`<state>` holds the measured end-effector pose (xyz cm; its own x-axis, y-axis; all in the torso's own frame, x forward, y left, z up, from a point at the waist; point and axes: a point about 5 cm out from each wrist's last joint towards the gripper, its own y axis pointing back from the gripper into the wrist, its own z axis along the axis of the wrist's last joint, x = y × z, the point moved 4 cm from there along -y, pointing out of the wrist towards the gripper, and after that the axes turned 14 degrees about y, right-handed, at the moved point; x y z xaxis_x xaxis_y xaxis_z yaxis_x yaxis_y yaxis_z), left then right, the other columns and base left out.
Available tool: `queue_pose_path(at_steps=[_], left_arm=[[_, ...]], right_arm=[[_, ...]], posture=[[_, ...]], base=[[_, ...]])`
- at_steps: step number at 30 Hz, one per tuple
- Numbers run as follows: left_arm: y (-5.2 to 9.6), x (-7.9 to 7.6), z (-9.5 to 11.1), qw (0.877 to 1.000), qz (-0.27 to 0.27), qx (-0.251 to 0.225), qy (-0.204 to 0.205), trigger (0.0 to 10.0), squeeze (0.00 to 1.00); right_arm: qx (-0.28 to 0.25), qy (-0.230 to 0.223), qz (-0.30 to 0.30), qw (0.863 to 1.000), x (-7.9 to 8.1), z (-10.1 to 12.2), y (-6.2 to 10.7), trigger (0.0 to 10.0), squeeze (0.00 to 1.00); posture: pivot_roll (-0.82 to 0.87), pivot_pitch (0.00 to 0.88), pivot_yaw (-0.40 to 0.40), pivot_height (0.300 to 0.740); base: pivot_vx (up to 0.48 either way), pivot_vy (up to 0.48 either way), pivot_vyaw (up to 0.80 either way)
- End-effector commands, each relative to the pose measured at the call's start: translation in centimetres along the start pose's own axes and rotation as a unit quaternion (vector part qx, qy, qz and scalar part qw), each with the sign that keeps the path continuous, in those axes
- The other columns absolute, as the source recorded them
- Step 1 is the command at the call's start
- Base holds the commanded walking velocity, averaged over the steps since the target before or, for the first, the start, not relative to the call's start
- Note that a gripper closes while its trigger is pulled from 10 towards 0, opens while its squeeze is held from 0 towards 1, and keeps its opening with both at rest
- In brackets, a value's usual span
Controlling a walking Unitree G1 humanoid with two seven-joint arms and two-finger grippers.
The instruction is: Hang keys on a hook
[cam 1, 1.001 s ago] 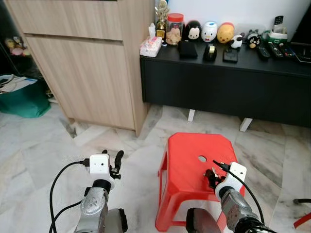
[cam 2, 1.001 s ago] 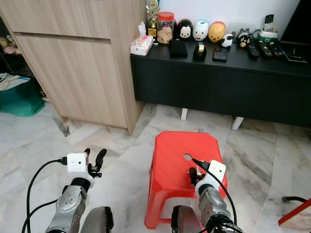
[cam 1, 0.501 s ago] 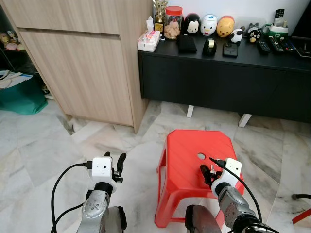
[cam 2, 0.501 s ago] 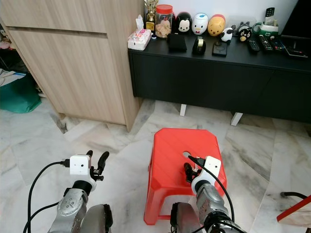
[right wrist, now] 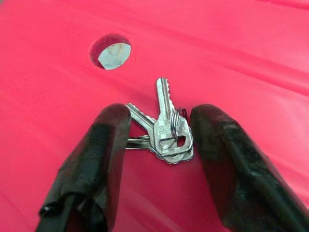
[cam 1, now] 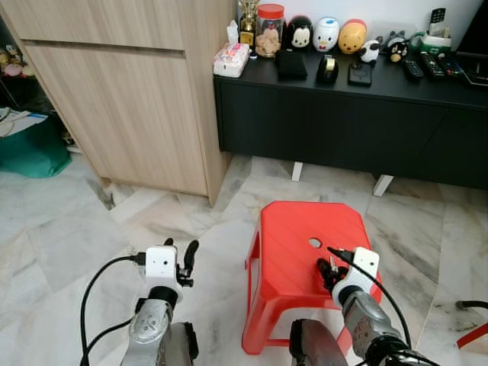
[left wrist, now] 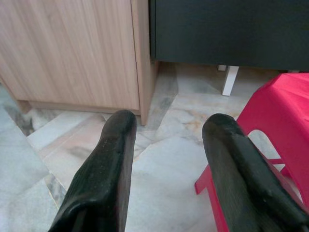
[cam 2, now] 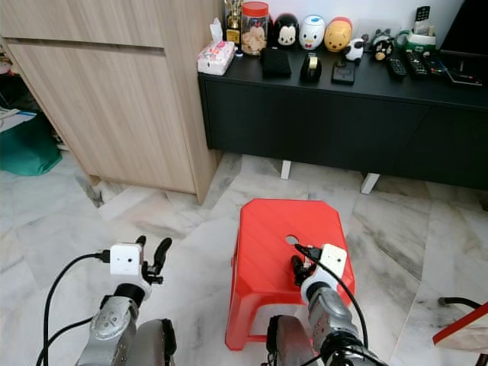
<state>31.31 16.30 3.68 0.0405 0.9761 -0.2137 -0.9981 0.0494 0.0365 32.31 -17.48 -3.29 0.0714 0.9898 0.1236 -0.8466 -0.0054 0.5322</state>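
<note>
— What has changed since a second ago?

— My head camera has shifted, so the whole room sits a little higher in the picture. The things themselves lie as they did, and my right gripper still hangs over the seat of the red plastic stool.

— Where is the bunch of keys?

— The keys lie flat on the stool seat, right between my two right fingertips. Several silver keys are fanned out from one ring, with the ring just beside my other finger. I cannot tell whether the pads touch the metal. My fingers stand apart on either side of the bunch and grip nothing.

— And past the keys?

— Just beyond them is the round hole in the seat, with pale floor showing through it.

— Your other arm?

— My left gripper is spread wide and empty, above the marble floor to the left of the stool. Ahead of it stands the light wooden cabinet. Farther off, beyond the stool, is the low black sideboard. On its top are a tissue pack, a glass jar, round cartoon figures and some remote controls.
</note>
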Motion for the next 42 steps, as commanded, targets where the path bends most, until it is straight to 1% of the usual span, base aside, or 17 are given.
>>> queue_pose_path(at_steps=[1, 12, 16, 23, 26, 28, 31, 34, 35, 36, 38, 42], left_arm=[[0.2, -0.3, -0.4, 1.0, -0.008, 0.009, -0.012, 10.0, 0.0], [0.0, -0.6, -0.5, 0.999, -0.016, 0.014, -0.023, 10.0, 0.0], [-0.2, -0.9, -0.5, 0.999, -0.025, 0.016, -0.037, 10.0, 0.0], [-0.6, -1.0, -0.4, 0.998, -0.029, 0.017, -0.046, 10.0, 0.0], [-0.9, -1.1, -0.3, 0.998, -0.03, 0.017, -0.049, 10.0, 0.0], [-1.0, -1.1, -0.2, 0.998, -0.03, 0.016, -0.05, 10.0, 0.0], [-1.3, -1.0, -0.1, 0.998, -0.029, 0.015, -0.051, 10.0, 0.0], [-1.6, -1.1, 0.0, 0.998, -0.029, 0.016, -0.052, 10.0, 0.0], [-1.7, -1.2, 0.0, 0.998, -0.03, 0.015, -0.052, 10.0, 0.0], [-1.7, -1.2, 0.0, 0.998, -0.03, 0.015, -0.052, 10.0, 0.0], [-2.0, -1.3, 0.1, 0.998, -0.031, 0.015, -0.053, 10.0, 0.0], [-2.1, -1.3, 0.2, 0.998, -0.031, 0.015, -0.053, 10.0, 0.0]], right_arm=[[0.01, -0.003, -0.006, 1.0, -0.3, -0.7, 0.2, 0.0, 0.0], [0.006, 0.006, -0.008, 1.0, -0.1, -0.6, 0.2, 0.0, 0.0], [0.002, 0.009, -0.007, 1.0, 0.0, -0.3, 0.1, 0.0, 0.0], [-0.01, 0.013, -0.005, 1.0, 0.2, 0.4, -0.1, 0.0, 0.0], [-0.04, 0.019, -0.005, 0.999, 0.3, 1.6, -0.2, 0.0, 0.0], [-0.061, 0.04, 0.001, 0.997, 0.6, 2.4, -0.2, 0.0, 0.0], [-0.103, 0.071, 0.014, 0.992, 1.2, 4.0, -0.1, 0.0, 0.0], [-0.126, 0.079, 0.017, 0.989, 1.5, 4.8, -0.1, 0.0, 0.0], [-0.144, 0.091, 0.017, 0.985, 1.6, 5.4, 0.1, 0.0, 0.0], [-0.144, 0.091, 0.017, 0.985, 1.6, 5.4, 0.1, 0.0, 0.0], [-0.174, 0.106, 0.011, 0.979, 1.6, 6.5, 0.3, 0.0, 0.0], [-0.191, 0.111, 0.015, 0.975, 1.8, 7.0, 0.5, 0.0, 0.0]], posture=[[0.05, 0.093, -0.032, 0.581], [0.05, 0.083, -0.031, 0.581], [0.05, 0.074, -0.032, 0.581], [0.05, 0.06, -0.03, 0.581], [0.05, 0.049, -0.031, 0.581], [0.05, 0.045, -0.031, 0.581], [0.04, 0.034, -0.029, 0.581], [0.03, 0.026, -0.028, 0.581], [0.03, 0.019, -0.027, 0.581], [0.03, 0.019, -0.027, 0.581], [0.03, 0.009, -0.026, 0.581], [0.02, 0.004, -0.026, 0.581]], base=[[0.0, 0.0, 0.0], [0.0, 0.0, 0.0], [0.0, 0.0, 0.0], [0.0, 0.0, 0.0], [0.0, 0.0, 0.0], [0.0, 0.0, 0.0], [0.0, 0.0, 0.0], [0.0, 0.0, 0.0], [0.0, 0.0, 0.0], [0.0, 0.0, 0.0], [0.0, 0.0, 0.0], [0.0, 0.0, 0.0]])
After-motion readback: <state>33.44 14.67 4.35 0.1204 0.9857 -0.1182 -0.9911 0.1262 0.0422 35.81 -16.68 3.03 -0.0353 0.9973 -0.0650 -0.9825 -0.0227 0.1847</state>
